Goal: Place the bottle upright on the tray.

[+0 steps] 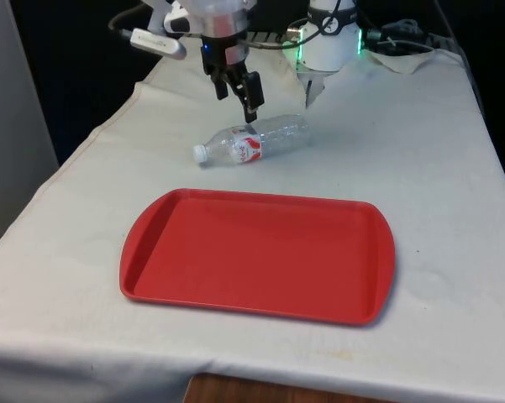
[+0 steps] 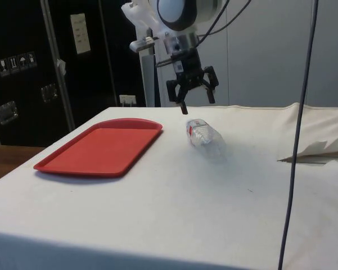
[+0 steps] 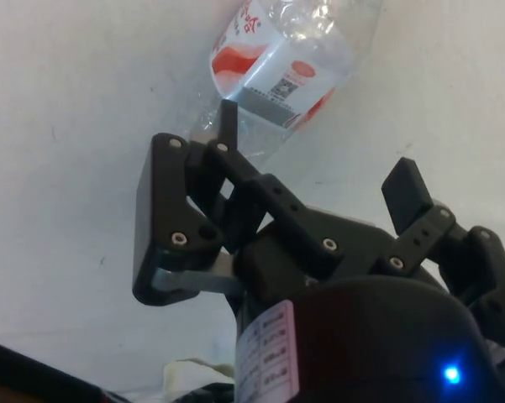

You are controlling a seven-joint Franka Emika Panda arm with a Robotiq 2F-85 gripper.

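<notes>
I'm working in what looks like a lab or test room. The table is draped in a plain white cloth (image 1: pixel 420 168), dark cabinets with small printed labels (image 2: pixel 22 73) stand along one side, loose black cables (image 2: pixel 297 135) hang across the scene, and black curtains (image 1: pixel 76 67) close off the back.

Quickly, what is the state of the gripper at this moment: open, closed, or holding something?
Gripper: open, holding nothing, just above the bottle that lies on its side on the cloth.
</notes>
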